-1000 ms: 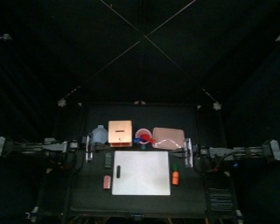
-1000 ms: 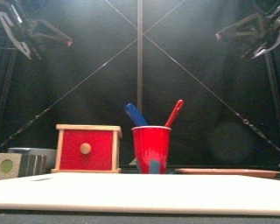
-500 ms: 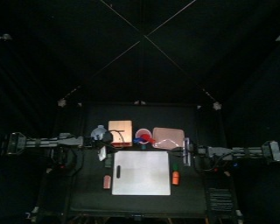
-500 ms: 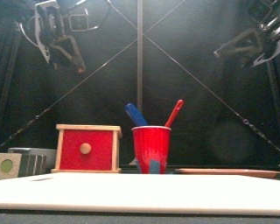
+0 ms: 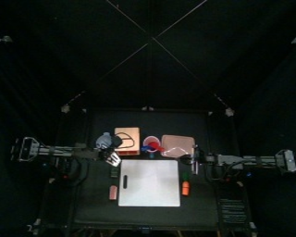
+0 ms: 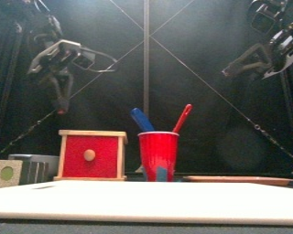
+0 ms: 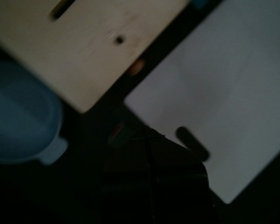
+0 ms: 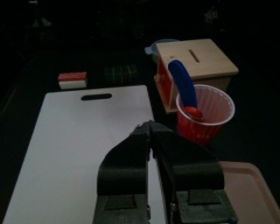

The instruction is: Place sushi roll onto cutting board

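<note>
The white cutting board (image 5: pixel 151 183) lies at the table's front middle and fills the bottom of the front view (image 6: pixel 146 202). A small dark stubby shape, apparently the sushi roll (image 8: pixel 122 73), lies just off the board's handle end in the right wrist view. I can just make it out in the top view. My left gripper (image 5: pixel 114 154) hangs above the board's far left corner, high over the table in the front view (image 6: pixel 59 84). My right gripper (image 5: pixel 194 160) is shut and empty, off the board's right edge.
An orange-tan wooden box (image 5: pixel 127 139) with a red front (image 6: pixel 92 155), a red cup (image 6: pixel 159 156) holding utensils, and a pinkish tray (image 5: pixel 177 145) stand behind the board. Small orange-red pieces (image 5: pixel 114 192) (image 5: pixel 185 188) lie beside it. A pale blue container (image 7: pixel 20 118) sits by the box.
My left arm has reached in from the left toward the board's far left corner and come lower. The right arm has hardly moved.
</note>
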Action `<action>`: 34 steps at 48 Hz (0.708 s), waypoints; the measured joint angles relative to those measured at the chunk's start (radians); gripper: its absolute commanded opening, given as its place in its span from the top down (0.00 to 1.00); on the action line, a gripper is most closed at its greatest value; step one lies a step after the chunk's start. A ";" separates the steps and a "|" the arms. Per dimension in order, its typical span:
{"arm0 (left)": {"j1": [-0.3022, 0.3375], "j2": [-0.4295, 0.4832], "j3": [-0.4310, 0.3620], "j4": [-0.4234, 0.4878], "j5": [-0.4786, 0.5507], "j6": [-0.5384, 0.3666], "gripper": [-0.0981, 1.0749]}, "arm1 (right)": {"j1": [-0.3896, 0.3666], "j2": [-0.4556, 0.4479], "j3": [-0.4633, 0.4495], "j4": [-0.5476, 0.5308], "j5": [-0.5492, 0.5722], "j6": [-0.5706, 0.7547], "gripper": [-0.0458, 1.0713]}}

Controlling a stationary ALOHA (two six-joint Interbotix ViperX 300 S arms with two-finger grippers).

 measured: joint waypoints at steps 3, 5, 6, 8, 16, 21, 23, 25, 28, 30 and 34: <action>-0.035 0.000 0.012 0.028 0.058 -0.114 0.76 | 0.000 0.000 0.000 0.000 0.003 0.000 0.88; -0.063 0.000 0.018 0.035 0.083 -0.176 0.74 | -0.002 0.000 0.000 -0.002 0.005 0.000 0.88; -0.074 0.000 0.021 0.038 0.087 -0.204 0.74 | -0.003 0.002 0.000 0.000 0.006 0.000 0.88; -0.097 0.000 0.025 0.038 0.095 -0.253 0.71 | -0.006 0.000 0.000 0.000 0.008 0.000 0.88; -0.143 -0.002 0.055 0.009 0.084 -0.423 0.57 | -0.025 0.000 0.000 0.005 0.009 0.002 0.88; -0.143 0.000 0.086 -0.005 0.058 -0.505 0.40 | -0.034 0.000 0.002 0.006 0.011 0.002 0.88; -0.144 -0.002 0.106 -0.009 0.034 -0.531 0.33 | -0.037 0.000 0.000 0.008 0.009 0.002 0.88; -0.147 -0.002 0.121 -0.009 0.017 -0.545 0.27 | -0.037 0.000 0.000 0.006 0.011 0.002 0.88; -0.147 -0.002 0.146 -0.015 -0.012 -0.557 0.18 | -0.038 0.000 0.000 0.006 0.012 0.002 0.88; -0.149 -0.002 0.164 -0.021 -0.040 -0.561 0.14 | -0.040 0.000 0.000 0.006 0.014 0.002 0.88; -0.146 0.005 0.193 -0.031 -0.075 -0.565 0.09 | -0.048 0.000 0.000 0.005 0.021 0.002 0.88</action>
